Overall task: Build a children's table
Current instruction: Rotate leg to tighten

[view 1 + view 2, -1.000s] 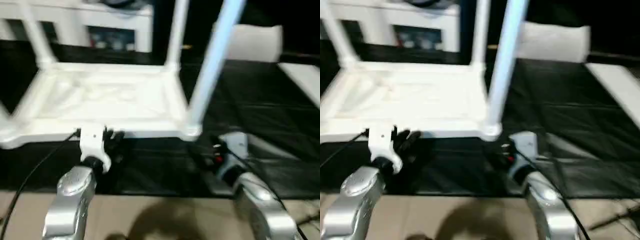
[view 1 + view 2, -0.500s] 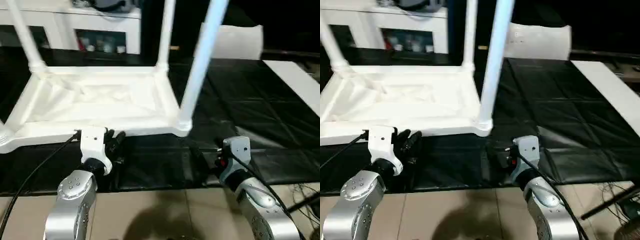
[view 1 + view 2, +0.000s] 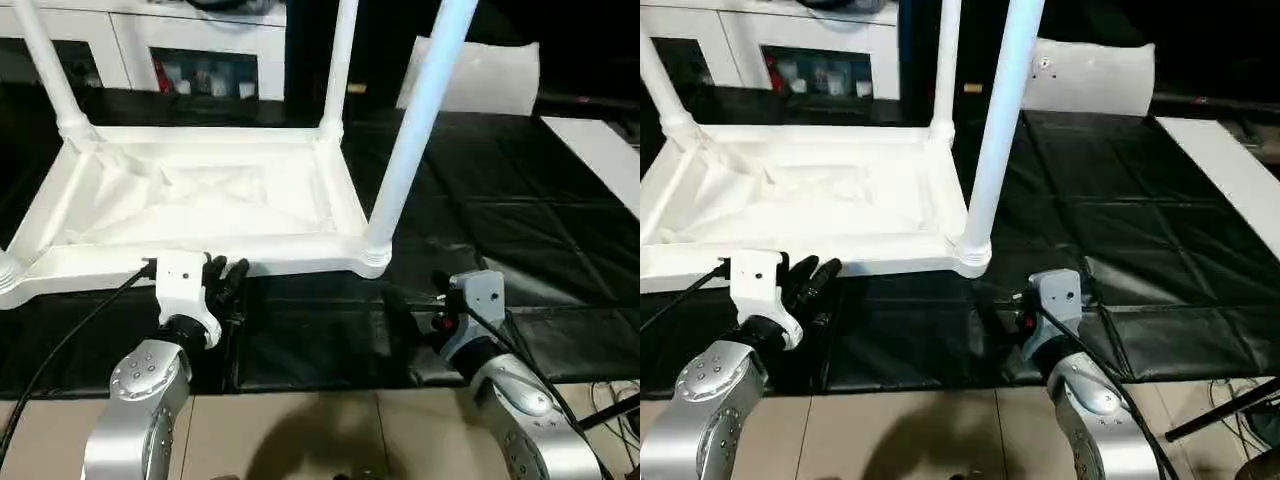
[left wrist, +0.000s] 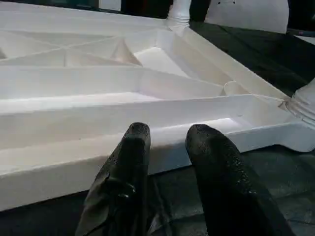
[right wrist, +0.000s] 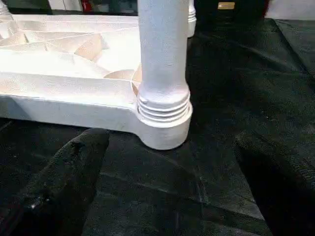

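Left gripper (image 3: 224, 272): hovering just short of tabletop (image 3: 190, 190) near rim, fingers narrowly parted, gripping nothing. Right gripper (image 3: 1008, 312): sitting near corner leg (image 3: 1000, 130), spread wide, empty.

Head views: lying upside down on black mat (image 3: 500, 200), ribbed underside facing up, presumably giving access to sockets; legs standing upright in corners.

Left wrist view: showing smooth moulded ribs, thin rim wall.

Right wrist view: showing round tapered leg, ringed collar seating in corner socket (image 5: 163, 129).

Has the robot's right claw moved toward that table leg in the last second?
No. The right claw hangs open just short of the near leg, with a slightly wider gap to the corner socket than before; the claw itself shifted a little.
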Available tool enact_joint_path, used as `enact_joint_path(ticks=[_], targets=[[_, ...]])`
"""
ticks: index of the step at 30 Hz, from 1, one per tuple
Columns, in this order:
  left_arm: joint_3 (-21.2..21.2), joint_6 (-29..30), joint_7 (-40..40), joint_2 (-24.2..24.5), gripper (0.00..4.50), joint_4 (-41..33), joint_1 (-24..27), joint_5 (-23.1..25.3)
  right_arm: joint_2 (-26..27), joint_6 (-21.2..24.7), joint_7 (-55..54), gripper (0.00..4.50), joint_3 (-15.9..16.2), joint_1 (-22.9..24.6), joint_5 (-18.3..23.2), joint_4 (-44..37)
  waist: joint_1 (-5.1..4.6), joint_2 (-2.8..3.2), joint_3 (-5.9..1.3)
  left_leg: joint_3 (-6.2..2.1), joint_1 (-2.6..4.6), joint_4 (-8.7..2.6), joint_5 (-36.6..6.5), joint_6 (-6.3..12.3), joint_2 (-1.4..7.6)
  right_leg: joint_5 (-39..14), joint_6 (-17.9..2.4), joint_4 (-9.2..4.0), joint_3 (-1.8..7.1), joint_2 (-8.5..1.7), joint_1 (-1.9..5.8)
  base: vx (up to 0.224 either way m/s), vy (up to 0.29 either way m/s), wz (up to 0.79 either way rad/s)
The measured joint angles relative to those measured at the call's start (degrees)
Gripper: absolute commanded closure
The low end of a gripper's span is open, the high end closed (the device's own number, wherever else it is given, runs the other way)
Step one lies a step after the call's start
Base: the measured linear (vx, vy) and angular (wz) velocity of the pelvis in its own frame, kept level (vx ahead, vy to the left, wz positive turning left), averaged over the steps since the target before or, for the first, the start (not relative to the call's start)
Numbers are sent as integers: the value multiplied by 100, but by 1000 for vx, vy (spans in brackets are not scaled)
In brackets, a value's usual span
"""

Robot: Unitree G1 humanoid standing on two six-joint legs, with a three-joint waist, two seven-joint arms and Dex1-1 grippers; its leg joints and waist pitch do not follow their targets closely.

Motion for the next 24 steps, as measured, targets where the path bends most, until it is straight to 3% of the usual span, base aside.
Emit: enact_joint_path(ticks=[5, 8, 17, 19, 21, 22, 23, 24], targets=[[-12, -17, -30, 10, 297, -64, 65, -33, 15, -72, -75, 0, -128, 99, 30, -129, -1, 4, 5, 37, 169, -61, -39, -23, 7, -80, 6, -13, -4, 1, 144, 0, 0, 0], [-56, -30, -94, 66, 297, -135, 117, -53, 13, -156, -94, 0, -238, 136, 55, -190, -1, 5, -4, 35, 184, -61, -80, -22, 10, -119, 18, -13, -3, 5, 167, 19, 3, 0], [-114, -73, -127, 111, 297, -143, 248, -102, -44, -166, -59, 0, -174, 268, 126, -205, -4, 5, -64, 54, 187, -46, -204, 147, 8, -242, -20, -2, -2, 6, 183, 65, 9, 1], [-133, -103, -130, 114, 297, -145, 240, -117, -69, -167, -54, 0, -160, 307, 127, -208, 3, 11, -83, -42, 107, 39, -265, 284, -9, -278, 9, -13, -77, -2, 215, 57, 6, 12], [-190, -110, -135, 115, 297, -146, 226, -157, -75, -172, -66, 0, -223, 359, 162, -209, -2, 85, -89, -219, -44, 281, -383, 611, -5, -322, 54, -60, -302, -7, 305, 57, 11, 41], [-180, -114, -137, 137, 297, -149, 268, -166, -9, -182, -83, 0, -239, 352, 183, -209, -8, 73, -90, -234, 51, 236, -397, 514, 11, -351, 53, -42, -287, -3, 312, 105, -22, 25], [-134, -120, -137, 171, 297, -151, 328, -169, 52, -198, -83, 0, -190, 301, 202, -218, -41, 67, -89, -247, 140, 197, -395, 357, -2, -414, 34, 67, -249, -11, 285, 123, -47, 4], [-67, -125, -137, 273, 297, -149, 332, -169, 85, -248, -84, 0, -150, 296, 223, -276, -109, 4, -77, -234, 254, 184, -433, 256, -70, -522, -56, 364, 11, -19, 214, 123, -47, 4]])
